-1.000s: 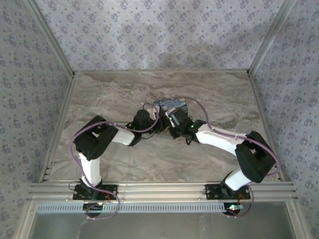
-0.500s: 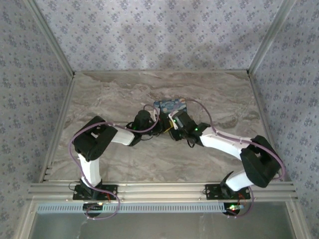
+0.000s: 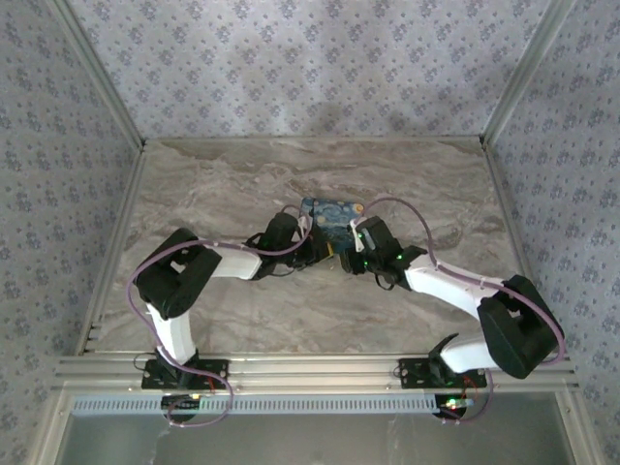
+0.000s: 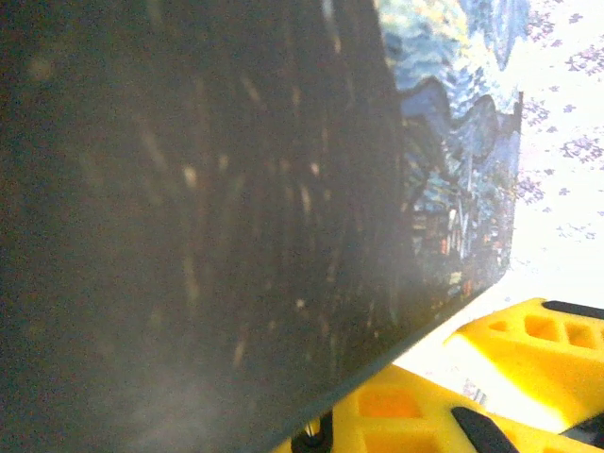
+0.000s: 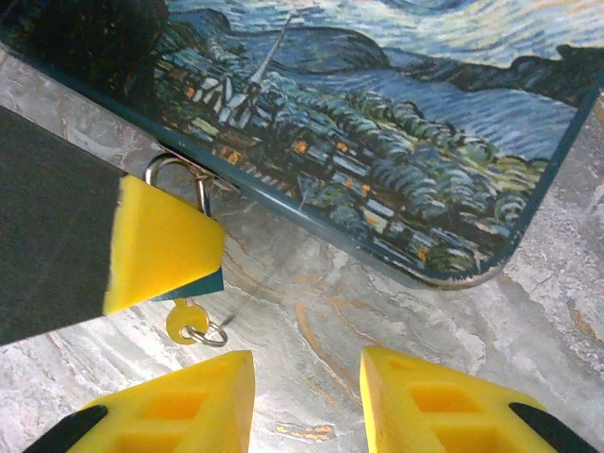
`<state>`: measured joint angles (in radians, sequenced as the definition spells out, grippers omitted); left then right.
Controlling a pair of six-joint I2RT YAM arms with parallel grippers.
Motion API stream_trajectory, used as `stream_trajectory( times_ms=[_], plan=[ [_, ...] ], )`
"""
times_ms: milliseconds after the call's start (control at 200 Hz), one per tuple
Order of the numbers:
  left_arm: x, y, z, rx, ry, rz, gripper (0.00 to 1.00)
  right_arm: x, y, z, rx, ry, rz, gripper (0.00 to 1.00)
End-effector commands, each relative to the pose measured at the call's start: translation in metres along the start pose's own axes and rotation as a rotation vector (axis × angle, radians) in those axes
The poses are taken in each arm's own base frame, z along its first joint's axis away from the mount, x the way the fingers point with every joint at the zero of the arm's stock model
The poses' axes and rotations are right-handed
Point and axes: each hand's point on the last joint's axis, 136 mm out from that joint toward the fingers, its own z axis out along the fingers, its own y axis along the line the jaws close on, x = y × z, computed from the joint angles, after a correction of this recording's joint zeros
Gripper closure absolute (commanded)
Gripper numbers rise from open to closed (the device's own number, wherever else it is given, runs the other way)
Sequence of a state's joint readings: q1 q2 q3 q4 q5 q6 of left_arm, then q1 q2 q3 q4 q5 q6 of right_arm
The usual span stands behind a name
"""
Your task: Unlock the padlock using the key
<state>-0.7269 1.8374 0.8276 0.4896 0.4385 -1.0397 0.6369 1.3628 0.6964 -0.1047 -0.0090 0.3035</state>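
From above, the painted tin box [image 3: 334,210] lies flat on the marble table [image 3: 213,194], and both arms reach to its near edge. The left gripper [image 3: 316,249] is at the near-left corner of the box and the right gripper [image 3: 351,256] is just beside it, toward the near-right. The lock is too small to make out in this view. In the left wrist view a dark blurred surface covers most of the picture. The printed side of the box [image 4: 453,160] stands to its right, and yellow fingers [image 4: 533,340] show below the box edge, but I cannot say to which arm they belong. In the right wrist view the padlock [image 5: 200,285] hangs by its shackle from the near edge of the box [image 5: 377,123]. One yellow pad of the left gripper [image 5: 159,245] lies over its body. The opposing finger is hidden, so I cannot tell whether this gripper is clenched on the lock. Below the lock body the key [image 5: 183,320] sticks out with its key ring [image 5: 213,334], so I judge it is already inserted. The right gripper [image 5: 307,363] is released, its jaws spread with nothing between them, just nearer than the key and a little to its right. The step in hand seems to be grasping the key head. The next move calls for shifting left, pinching it and turning it while the lock is held steady.
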Motion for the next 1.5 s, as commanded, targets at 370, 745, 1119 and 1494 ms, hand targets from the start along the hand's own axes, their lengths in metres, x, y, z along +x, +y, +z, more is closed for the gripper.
stream_trajectory(
  times_ms=[370, 745, 1119, 1494],
  plan=[
    [0.000, -0.012, -0.021, -0.045, -0.022, 0.036, 0.66, 0.013, 0.009, 0.006, -0.044, 0.020, 0.030, 0.64],
    [-0.025, -0.009, -0.077, -0.190, -0.212, 0.137, 0.54, 0.024, 0.028, 0.016, 0.009, 0.039, -0.062, 0.61],
    [-0.066, -0.001, -0.121, -0.328, -0.385, 0.223, 0.43, 0.025, 0.033, 0.037, 0.087, 0.054, -0.074, 0.54],
    [-0.105, 0.016, -0.134, -0.389, -0.488, 0.199, 0.37, 0.017, 0.032, 0.033, 0.090, 0.035, -0.043, 0.51]
  ],
)
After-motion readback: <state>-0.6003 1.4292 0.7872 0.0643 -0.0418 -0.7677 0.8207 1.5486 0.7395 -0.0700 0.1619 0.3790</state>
